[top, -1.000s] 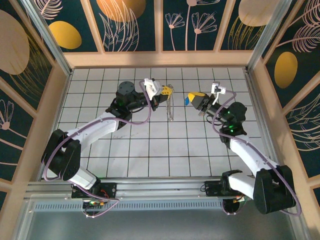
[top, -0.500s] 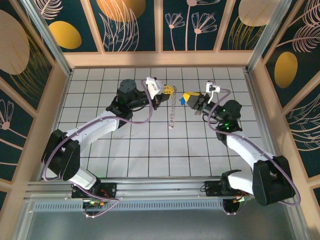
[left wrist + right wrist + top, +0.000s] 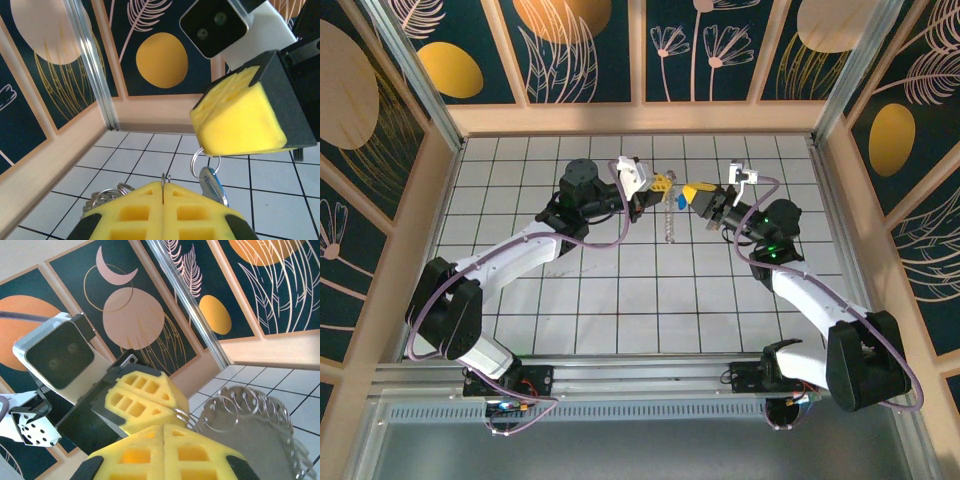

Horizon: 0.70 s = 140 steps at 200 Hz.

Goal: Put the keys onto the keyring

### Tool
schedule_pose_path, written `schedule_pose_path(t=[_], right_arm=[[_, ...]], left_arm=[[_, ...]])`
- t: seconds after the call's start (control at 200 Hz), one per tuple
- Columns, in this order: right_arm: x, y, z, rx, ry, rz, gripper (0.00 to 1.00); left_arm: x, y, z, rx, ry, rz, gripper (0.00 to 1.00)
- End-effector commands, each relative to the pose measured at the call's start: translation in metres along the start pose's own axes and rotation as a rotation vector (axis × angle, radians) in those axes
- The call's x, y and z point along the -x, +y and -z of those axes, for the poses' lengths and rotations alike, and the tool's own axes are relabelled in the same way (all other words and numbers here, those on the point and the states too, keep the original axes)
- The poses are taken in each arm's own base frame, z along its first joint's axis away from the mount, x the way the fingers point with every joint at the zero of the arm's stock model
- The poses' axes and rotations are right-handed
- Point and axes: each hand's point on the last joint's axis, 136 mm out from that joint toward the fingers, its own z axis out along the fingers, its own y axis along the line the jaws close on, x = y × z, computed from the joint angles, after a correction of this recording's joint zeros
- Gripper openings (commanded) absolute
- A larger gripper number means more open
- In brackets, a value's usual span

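Observation:
My left gripper (image 3: 661, 183) is shut on the wire of the keyring (image 3: 668, 222), which hangs below it over the tiles. My right gripper (image 3: 692, 192) is close beside it, pad tips nearly touching. In the left wrist view my own pads (image 3: 164, 187) pinch the thin wire. The right gripper's yellow pad (image 3: 240, 122) above them holds a small split ring, and the blue-headed key (image 3: 214, 182) dangles from it. In the right wrist view my shut gripper (image 3: 164, 432) faces the left gripper's pads (image 3: 140, 400), with the keyring's fringed hoop (image 3: 220, 397) to the right.
The white tiled floor (image 3: 620, 290) is ringed by wooden walls with dark floral panels (image 3: 590, 45). Both arms reach in from the near edge and meet over the floor's far middle.
The two grippers have closed the gap between them. The right one carried the blue key leftward, the left one edged right, and the hanging keyring swung slightly.

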Motion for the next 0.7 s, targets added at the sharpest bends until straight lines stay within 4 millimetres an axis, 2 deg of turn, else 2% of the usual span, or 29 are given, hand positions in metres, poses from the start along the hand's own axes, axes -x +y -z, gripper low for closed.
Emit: schedule_pose_path(t=[0.0, 0.696], right_arm=[[0.0183, 0.0167, -0.0051, 0.05, -0.038, 0.076, 0.0], [0.0222, 0.0162, -0.0092, 0.057, -0.047, 0.081, 0.0]], left_arm=[[0.0174, -0.0037, -0.0051, -0.023, -0.041, -0.044, 0.0], [0.0195, -0.0112, -0.0112, -0.048, -0.039, -0.041, 0.0]])
